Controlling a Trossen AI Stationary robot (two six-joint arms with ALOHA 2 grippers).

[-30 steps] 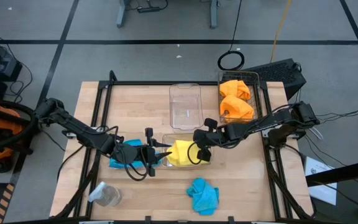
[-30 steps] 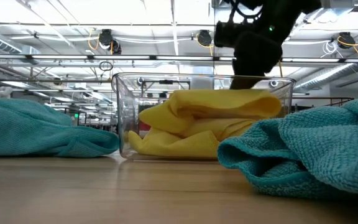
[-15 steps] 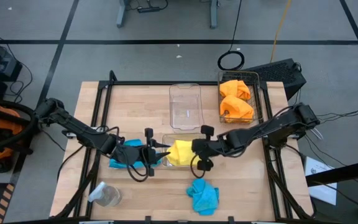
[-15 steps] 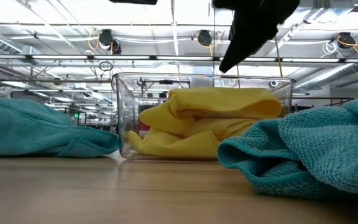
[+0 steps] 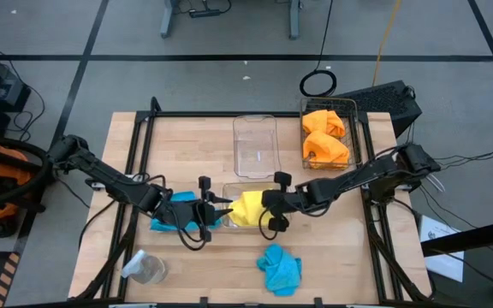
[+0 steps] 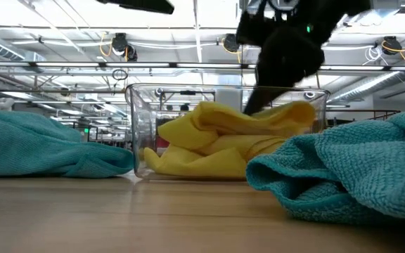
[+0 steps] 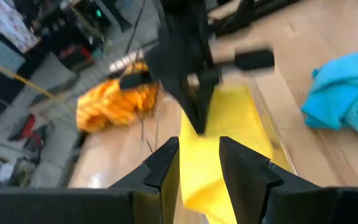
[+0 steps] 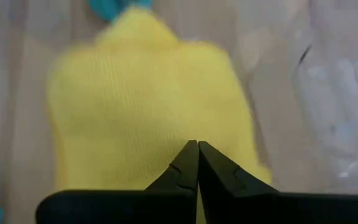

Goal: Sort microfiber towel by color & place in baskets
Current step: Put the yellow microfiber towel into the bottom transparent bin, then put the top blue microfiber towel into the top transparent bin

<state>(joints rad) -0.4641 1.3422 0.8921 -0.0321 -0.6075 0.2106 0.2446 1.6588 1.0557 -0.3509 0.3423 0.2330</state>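
Note:
Two yellow towels [image 5: 248, 208] lie in a clear bin [image 6: 136, 126] at the table's middle. My right gripper [image 5: 270, 210] is shut, with its tips on the top of the yellow heap [image 6: 223, 140]. My left gripper [image 5: 219, 208] is open at the bin's left end, level and pointing toward the yellow cloth [image 7: 229, 124]; I cannot tell whether it touches it. One turquoise towel [image 5: 168, 214] lies on the table under the left arm. Another turquoise towel [image 5: 279, 267] lies near the front edge. Two orange towels [image 5: 325, 137] sit in the wire basket [image 5: 356, 137]. My right gripper presses its shut fingertips [image 8: 188, 158] down on the top fold of the upper yellow towel [image 6: 255, 119], slanting down from the table's right. The cloth is dented in under the tips and rests in the bin.
An empty clear bin [image 5: 255, 145] stands behind the yellow one. A small clear jar [image 5: 148, 269] lies at the front left. Bare wood shows between the front turquoise towel and the jar.
My right gripper has lifted a little off the yellow heap and tipped, then come back down onto it farther toward the table's left. The top fold of the yellow towel is now dented in. My left gripper has come down a little.

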